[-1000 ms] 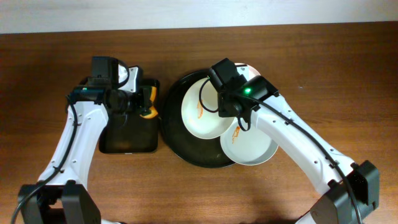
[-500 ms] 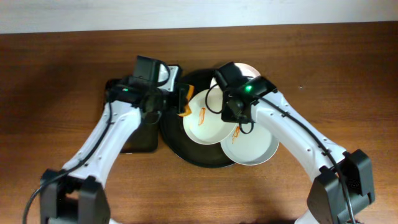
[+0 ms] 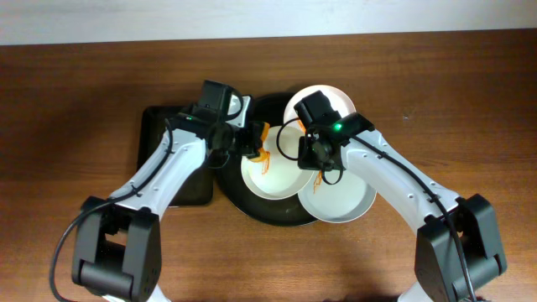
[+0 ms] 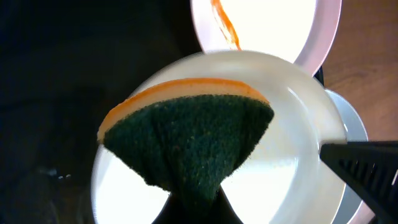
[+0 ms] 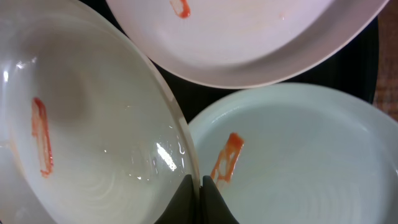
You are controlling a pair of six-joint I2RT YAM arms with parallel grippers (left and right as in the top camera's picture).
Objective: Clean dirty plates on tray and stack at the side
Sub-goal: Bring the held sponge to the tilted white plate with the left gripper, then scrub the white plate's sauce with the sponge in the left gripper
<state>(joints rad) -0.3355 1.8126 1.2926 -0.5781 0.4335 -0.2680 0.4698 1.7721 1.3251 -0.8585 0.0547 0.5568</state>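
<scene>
Three plates are overlapping, the middle one held up at a tilt, the other two sitting on the tray (image 3: 252,211), one overhanging its rim, orange smears showing. Left gripper (image 3: 246,139), clenching a green-and-orange sponge (image 4: 186,140), having swung over from the rectangular tray (image 3: 155,143) beside the tray, is now hovering above the middle plate (image 3: 270,172), so scrubbing is likely starting. Right gripper (image 5: 198,190) is pinching that plate's rim, seemingly steadying it. No brand or writing is showing.

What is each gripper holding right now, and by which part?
Left gripper pinches the sponge by its narrow end; right gripper pinches the middle plate by its rim.
</scene>
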